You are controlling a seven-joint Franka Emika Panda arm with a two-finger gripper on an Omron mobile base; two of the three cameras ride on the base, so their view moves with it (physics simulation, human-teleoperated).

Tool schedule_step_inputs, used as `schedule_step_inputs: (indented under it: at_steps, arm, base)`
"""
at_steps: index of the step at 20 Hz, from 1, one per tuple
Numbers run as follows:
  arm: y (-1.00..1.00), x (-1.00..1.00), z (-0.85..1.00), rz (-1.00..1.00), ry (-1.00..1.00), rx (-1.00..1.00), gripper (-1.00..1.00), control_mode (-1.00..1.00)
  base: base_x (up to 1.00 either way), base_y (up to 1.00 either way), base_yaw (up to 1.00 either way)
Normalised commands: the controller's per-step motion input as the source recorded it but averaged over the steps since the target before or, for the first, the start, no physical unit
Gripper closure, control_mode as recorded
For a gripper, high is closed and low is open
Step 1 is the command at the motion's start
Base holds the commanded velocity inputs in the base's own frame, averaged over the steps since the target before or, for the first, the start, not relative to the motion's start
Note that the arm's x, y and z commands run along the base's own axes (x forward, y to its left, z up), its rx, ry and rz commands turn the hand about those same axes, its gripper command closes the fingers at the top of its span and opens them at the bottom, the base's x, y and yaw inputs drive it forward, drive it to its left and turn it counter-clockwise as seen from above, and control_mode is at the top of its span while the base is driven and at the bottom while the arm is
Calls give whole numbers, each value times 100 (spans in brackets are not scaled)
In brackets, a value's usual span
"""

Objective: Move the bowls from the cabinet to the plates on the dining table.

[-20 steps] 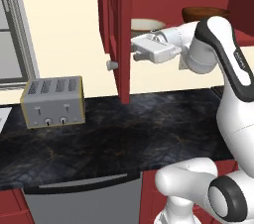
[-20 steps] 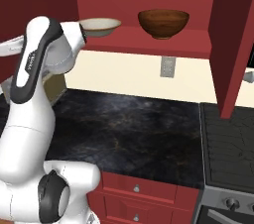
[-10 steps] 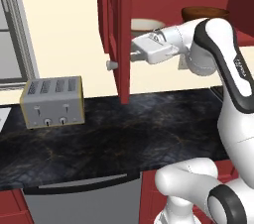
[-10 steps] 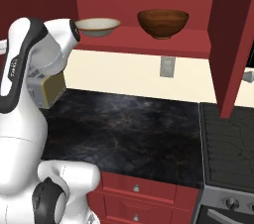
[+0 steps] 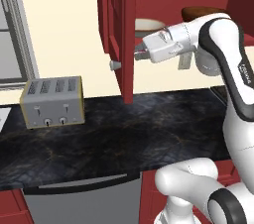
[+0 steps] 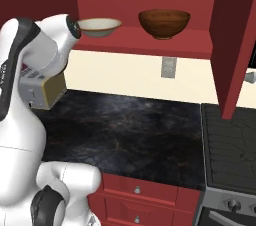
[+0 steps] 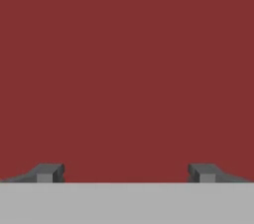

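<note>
Claw (image 7: pixel 126 173) spread wide, empty, facing cabinet door (image 5: pixel 123 34) from close, we judge to clear it. Both bowls inside cabinet (image 6: pixel 150 40) on shelf: cream bowl (image 6: pixel 99 26) beside wood bowl (image 6: pixel 164 23).

Flat, even rendered light is falling everywhere, casting barely any shadows, while edges are looking slightly soft.

Tool tips (image 7: pixel 126 172) behind the open cabinet door (image 5: pixel 124 29); brown bowl (image 5: pixel 198 12) mostly behind the arm.
</note>
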Motion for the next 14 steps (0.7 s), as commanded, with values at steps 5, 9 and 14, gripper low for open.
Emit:
schedule_step_inputs:
  at_steps: [5, 9, 14]
  arm:
    - [-44, 0, 0, -22, 0, -9, -100, -100]
    - [-53, 0, 5, -20, 2, -12, -100, -100]
    - [-47, 0, 4, -21, 0, -15, -100, -100]
  base:
    - [0, 0, 0]
    - [0, 0, 0]
    - [0, 0, 0]
